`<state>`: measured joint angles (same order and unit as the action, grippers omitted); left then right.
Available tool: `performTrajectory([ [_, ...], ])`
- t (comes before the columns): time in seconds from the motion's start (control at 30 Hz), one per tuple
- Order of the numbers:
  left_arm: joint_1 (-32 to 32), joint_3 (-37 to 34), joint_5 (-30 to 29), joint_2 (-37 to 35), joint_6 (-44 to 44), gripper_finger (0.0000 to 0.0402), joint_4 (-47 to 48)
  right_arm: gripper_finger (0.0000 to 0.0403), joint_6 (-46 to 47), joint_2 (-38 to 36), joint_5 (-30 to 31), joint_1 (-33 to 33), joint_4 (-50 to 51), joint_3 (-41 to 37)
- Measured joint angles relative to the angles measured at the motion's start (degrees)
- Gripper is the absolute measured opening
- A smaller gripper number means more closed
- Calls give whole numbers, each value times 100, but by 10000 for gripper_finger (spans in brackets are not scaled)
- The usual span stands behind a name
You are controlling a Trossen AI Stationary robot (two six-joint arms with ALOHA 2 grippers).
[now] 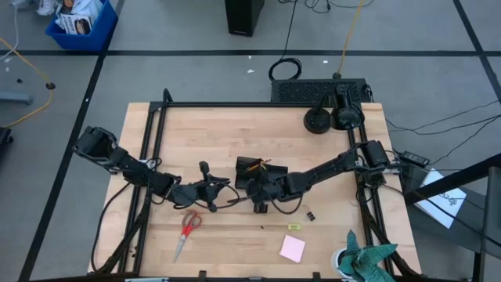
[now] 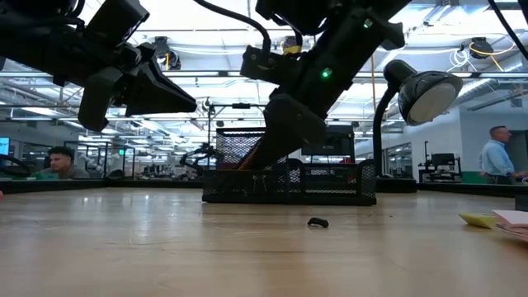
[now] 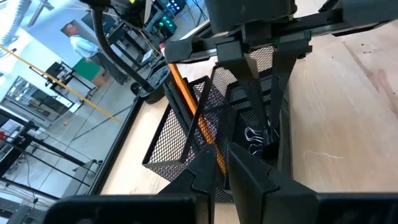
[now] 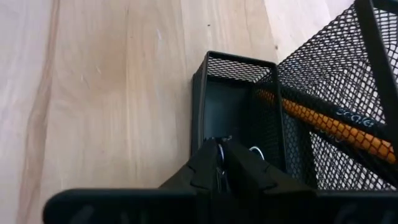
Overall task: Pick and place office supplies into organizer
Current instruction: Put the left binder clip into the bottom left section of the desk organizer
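Visible overhead, organizer (image 3: 186, 143) holds orange pencil (image 3: 198, 118).

Two dark, near-black jointed arms w/ boxy links & rounded joint housings. Black cables looping along left arm (image 1: 125, 163) & right arm (image 1: 329, 168). Small green indicator light (image 2: 325, 73) lit on one housing. Flat, angular, matte black fingers (image 3: 252, 180) on left; same tapered wedge-shaped fingers (image 4: 249, 168) on right.
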<state>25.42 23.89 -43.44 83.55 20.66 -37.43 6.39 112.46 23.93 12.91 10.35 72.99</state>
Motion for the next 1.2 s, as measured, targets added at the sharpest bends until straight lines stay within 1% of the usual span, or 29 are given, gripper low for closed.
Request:
performTrajectory([
  [0.23,-1,-1,29,0,64,47,34,62,42,-17,-84,-16,-224,-154],
  [0.3,-1,-1,308,-1,127,47,26,74,67,-20,-97,-16,-271,-192],
  [0.37,34,-1,852,0,237,47,-3,87,178,-22,-113,-14,-289,-232],
  [0.53,216,-1,2540,-90,502,47,-412,118,292,-26,-117,-14,-300,-289],
  [0.63,293,-1,3635,-357,491,47,-689,129,384,-31,-102,-20,-369,-353],
  [0.8,355,1,5799,-962,290,47,-730,134,385,-32,-85,-20,-672,-478],
  [0.87,378,1,6420,-1169,178,47,-731,133,385,-31,-84,-22,-772,-518],
  [0.9,389,1,6595,-1251,146,47,-742,131,387,-31,-84,-22,-810,-534],
  [0.97,440,1,6706,-1370,119,47,-705,129,383,-28,-86,-22,-871,-551],
  [1.13,515,1,6733,-1427,130,47,-638,127,391,-22,-70,-22,-897,-551],
  [1.2,513,1,6648,-1427,130,47,-629,126,407,-13,-3,-20,-931,-553],
])
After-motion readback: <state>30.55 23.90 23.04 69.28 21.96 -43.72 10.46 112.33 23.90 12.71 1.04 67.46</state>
